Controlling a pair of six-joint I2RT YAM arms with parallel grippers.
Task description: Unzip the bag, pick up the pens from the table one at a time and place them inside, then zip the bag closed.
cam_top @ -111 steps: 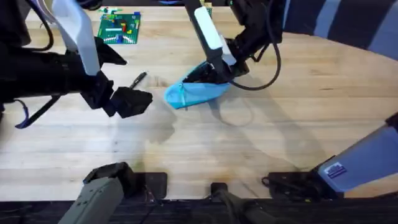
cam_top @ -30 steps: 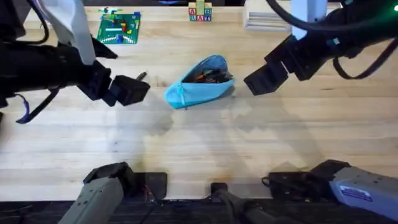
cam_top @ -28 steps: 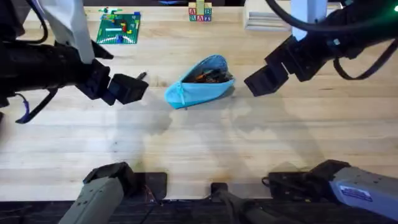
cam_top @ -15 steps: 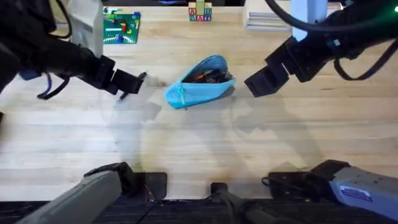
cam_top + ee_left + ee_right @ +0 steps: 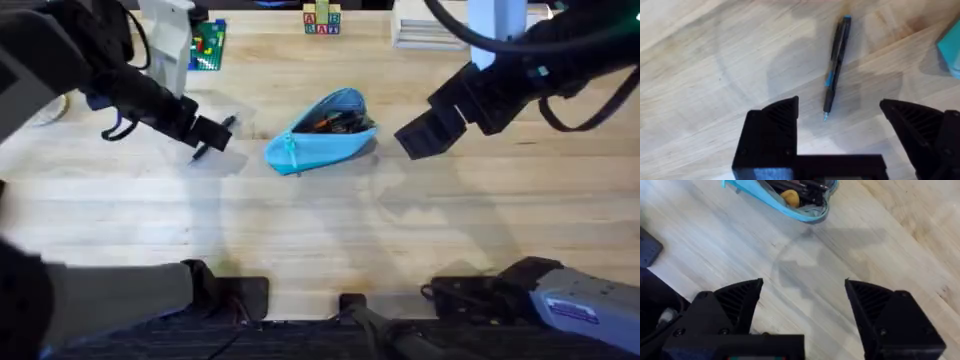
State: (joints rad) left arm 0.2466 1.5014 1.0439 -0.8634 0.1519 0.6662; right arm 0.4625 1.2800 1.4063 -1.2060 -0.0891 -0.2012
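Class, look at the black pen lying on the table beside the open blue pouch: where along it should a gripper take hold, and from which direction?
Grip the pen at mid-barrel, coming straight down from above with the fingers either side of its long axis. It lies flat on the table, thin and straight, with bare wood on both sides, so a centred pinch should keep it from tipping. The open left gripper hangs near its tip, probably the better-placed one.

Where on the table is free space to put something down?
The table is bare between the bag and the arm bases, and beyond the right gripper. It is also bare around the pen under the left gripper.
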